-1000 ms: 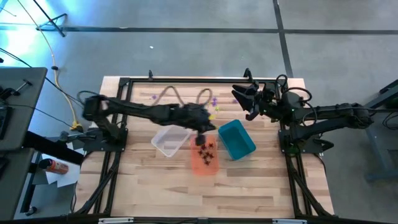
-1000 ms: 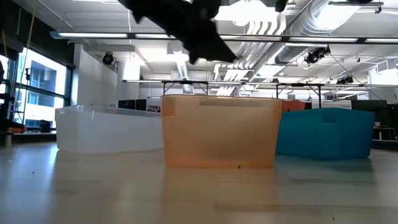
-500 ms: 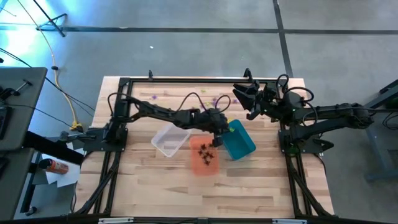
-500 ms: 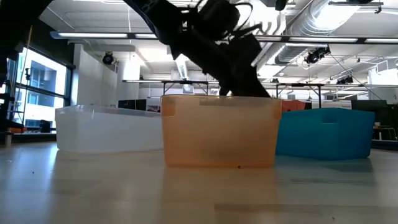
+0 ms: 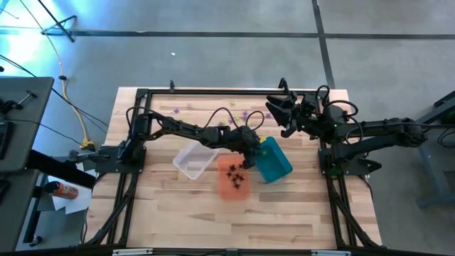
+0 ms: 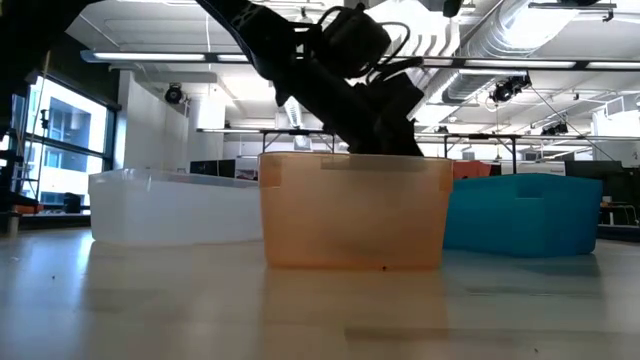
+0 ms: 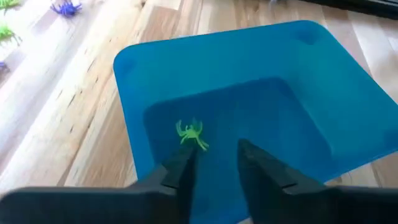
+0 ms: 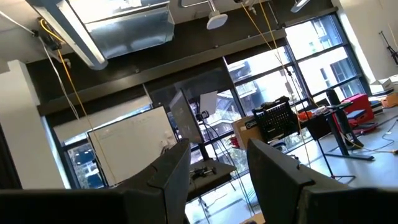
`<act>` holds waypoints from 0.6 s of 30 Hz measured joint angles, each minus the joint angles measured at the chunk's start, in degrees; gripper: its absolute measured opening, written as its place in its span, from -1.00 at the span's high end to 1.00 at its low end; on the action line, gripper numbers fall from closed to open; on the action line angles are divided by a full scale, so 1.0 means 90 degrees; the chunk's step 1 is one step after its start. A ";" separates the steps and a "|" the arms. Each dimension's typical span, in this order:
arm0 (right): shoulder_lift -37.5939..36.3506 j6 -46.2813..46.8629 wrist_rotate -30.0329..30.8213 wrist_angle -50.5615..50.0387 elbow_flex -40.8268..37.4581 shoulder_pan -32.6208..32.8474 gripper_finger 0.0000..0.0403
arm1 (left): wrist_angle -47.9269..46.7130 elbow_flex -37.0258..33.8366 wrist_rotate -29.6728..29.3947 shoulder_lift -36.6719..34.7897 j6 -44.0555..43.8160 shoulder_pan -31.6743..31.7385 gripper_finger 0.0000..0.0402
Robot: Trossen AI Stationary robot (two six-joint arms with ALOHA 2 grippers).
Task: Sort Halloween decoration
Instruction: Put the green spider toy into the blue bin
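Dark left gripper [image 5: 249, 147], fingers [image 7: 180, 171] slightly apart and empty, hangs over the teal bin [image 5: 277, 167], where one green spider trinket [image 7: 191, 134] lies; black spider trinkets [image 5: 235, 173] sit in the orange bin [image 5: 228, 190]; purple trinkets [image 5: 245, 115] lie loose on the wooden table [image 5: 284, 213]; right gripper [image 5: 279, 114], fingers apart, waits raised at the table's far right edge
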 joint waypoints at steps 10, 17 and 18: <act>-0.0010 0.0205 0.0066 0.0340 0.0000 0.0000 0.24 | -0.2202 0.0000 0.1090 -0.1941 -0.0239 0.0601 -0.03; 0.0048 0.0325 0.0418 -0.0051 0.0000 0.0000 0.24 | -0.2441 -0.0470 0.0520 -0.4222 -0.0239 0.1046 0.02; 0.0079 0.0458 0.0408 -0.0146 0.0000 0.0000 0.24 | -0.2235 -0.0675 0.0402 -0.4543 -0.0275 0.1047 0.03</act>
